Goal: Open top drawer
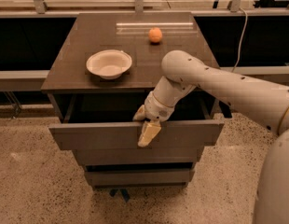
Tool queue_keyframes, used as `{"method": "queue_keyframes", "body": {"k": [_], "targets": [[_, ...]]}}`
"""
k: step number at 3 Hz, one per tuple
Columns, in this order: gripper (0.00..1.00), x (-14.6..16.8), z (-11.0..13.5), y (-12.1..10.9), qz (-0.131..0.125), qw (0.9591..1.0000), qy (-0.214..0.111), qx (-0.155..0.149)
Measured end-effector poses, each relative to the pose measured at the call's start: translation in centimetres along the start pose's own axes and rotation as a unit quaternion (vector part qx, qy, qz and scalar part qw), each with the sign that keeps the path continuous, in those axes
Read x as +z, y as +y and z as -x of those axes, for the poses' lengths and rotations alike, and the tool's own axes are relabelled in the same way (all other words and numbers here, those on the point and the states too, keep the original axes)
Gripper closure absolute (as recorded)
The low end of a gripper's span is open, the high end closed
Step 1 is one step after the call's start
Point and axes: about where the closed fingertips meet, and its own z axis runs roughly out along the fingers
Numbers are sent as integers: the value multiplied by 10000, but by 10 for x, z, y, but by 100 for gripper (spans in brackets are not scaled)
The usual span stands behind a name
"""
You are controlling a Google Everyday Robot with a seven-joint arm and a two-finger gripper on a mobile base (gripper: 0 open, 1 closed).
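End effector (143,127), cream, blunt, closing over flat grey-brown top drawer (88,136) front edge.

Single camera, high, facing down onto cabinet (135,50) front, fairly near; gripper (147,125) mid-frame at front of top drawer (88,135).
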Motion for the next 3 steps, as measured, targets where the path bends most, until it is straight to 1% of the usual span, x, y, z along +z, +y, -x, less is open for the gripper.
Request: {"method": "queue_keyframes", "body": {"k": [1,2,3], "targets": [[62,11,14,14,481,9987,-161,-29],[59,12,20,22,616,9978,-225,-22],[46,11,41,52,893,9949,-459,52]]}}
